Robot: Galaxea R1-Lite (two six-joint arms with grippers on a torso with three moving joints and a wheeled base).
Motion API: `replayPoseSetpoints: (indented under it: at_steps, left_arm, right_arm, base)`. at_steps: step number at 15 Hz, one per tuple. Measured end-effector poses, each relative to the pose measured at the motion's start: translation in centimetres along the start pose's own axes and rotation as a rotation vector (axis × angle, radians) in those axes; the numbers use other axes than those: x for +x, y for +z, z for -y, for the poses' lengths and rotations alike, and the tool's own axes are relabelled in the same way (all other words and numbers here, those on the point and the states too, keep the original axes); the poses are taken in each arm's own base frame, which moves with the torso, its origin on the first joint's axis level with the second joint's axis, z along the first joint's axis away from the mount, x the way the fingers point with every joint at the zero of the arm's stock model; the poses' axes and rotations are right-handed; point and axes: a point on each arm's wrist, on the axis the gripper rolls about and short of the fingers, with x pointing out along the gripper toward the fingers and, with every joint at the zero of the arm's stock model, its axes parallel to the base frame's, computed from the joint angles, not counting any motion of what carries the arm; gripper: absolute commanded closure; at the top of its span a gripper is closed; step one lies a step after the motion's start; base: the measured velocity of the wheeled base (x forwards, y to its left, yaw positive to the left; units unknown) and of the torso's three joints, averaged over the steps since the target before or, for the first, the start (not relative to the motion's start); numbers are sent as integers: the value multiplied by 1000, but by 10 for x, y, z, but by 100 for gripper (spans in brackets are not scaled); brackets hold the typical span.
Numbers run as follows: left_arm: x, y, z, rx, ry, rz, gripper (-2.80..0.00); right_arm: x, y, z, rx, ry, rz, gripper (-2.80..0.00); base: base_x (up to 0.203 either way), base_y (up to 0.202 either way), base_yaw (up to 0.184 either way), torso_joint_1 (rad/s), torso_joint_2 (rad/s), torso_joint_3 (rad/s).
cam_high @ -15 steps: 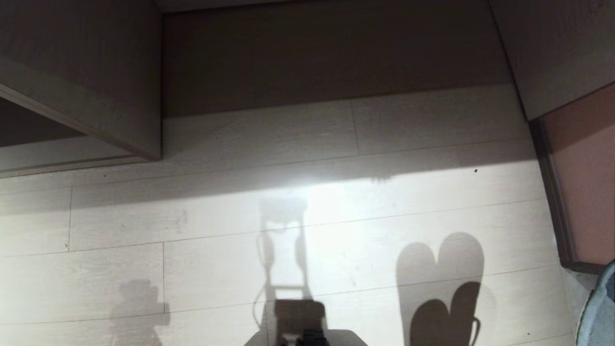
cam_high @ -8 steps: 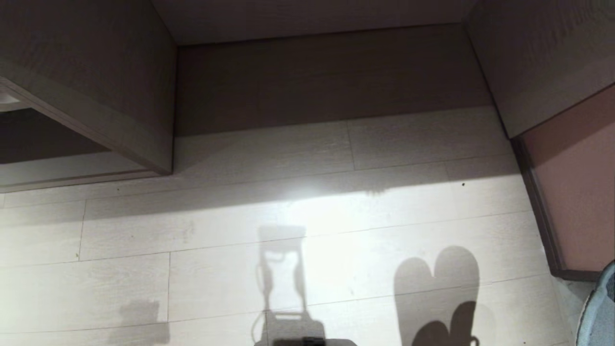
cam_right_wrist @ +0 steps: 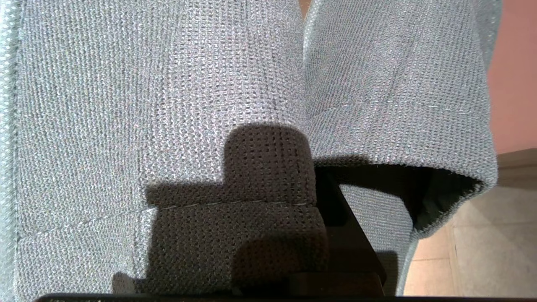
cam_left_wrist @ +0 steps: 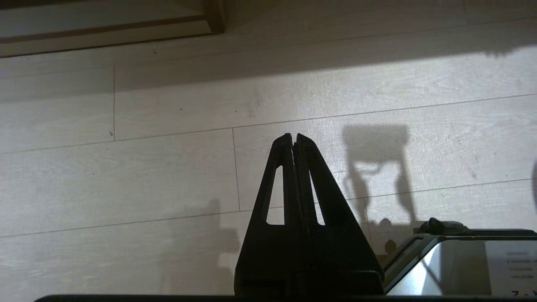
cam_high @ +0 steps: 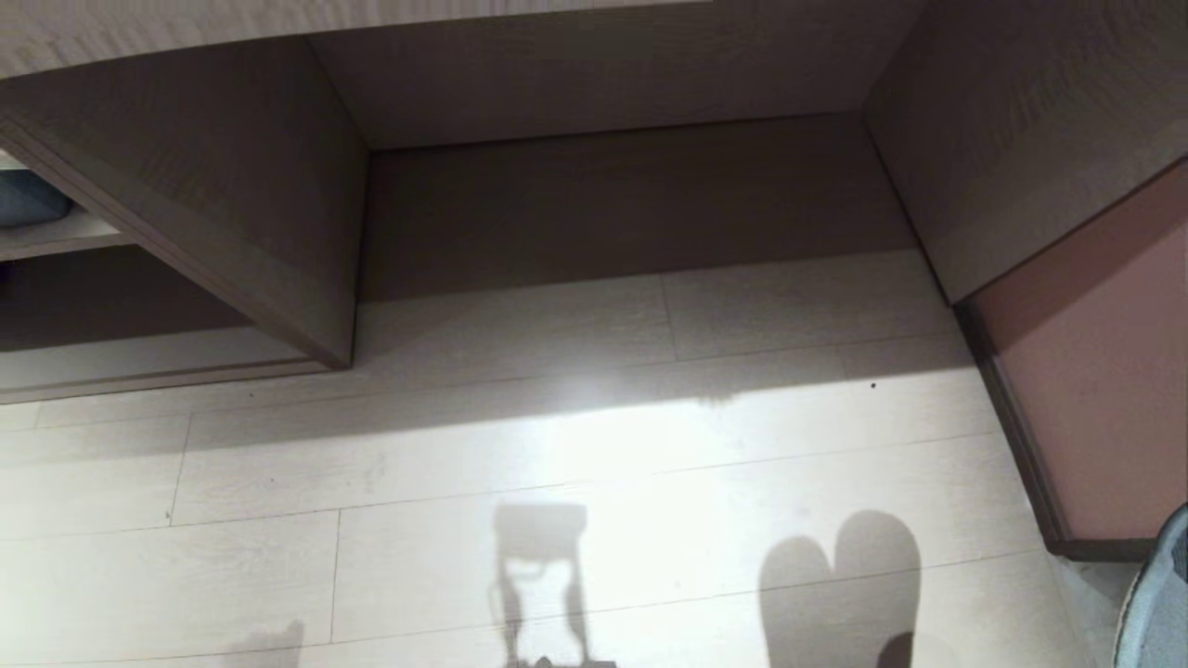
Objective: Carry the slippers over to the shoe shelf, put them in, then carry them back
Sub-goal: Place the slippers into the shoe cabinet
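Grey-blue knitted slippers fill the right wrist view, side by side. My right gripper is shut on them: one dark finger reaches into the opening of one slipper, and fabric hides the other. A sliver of a slipper shows at the head view's lower right edge, with the pair's heart-shaped shadow on the floor. The shoe shelf, with its pale base board, lies at the far left. My left gripper hangs shut and empty over the pale floor.
Straight ahead is a taller wood-grain recess with no base board. A reddish panel with a dark frame stands on the right. Something blue rests on an upper board at the far left. My base shows beside the left gripper.
The head view has shifted: the recess and floor slid down the picture, and more of the furniture's top and the left shelf shows. Neither arm moved.
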Motion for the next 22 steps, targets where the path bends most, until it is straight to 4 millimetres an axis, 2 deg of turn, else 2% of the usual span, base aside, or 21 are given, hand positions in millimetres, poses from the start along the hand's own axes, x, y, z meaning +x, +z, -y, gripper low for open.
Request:
replayPoseSetpoints:
  at_steps: [22]
  left_arm:
    - [0, 0, 0, 0, 0, 0, 0]
  right_arm:
    - [0, 0, 0, 2, 0, 0, 0]
  base:
    - [0, 0, 0, 2, 2, 202]
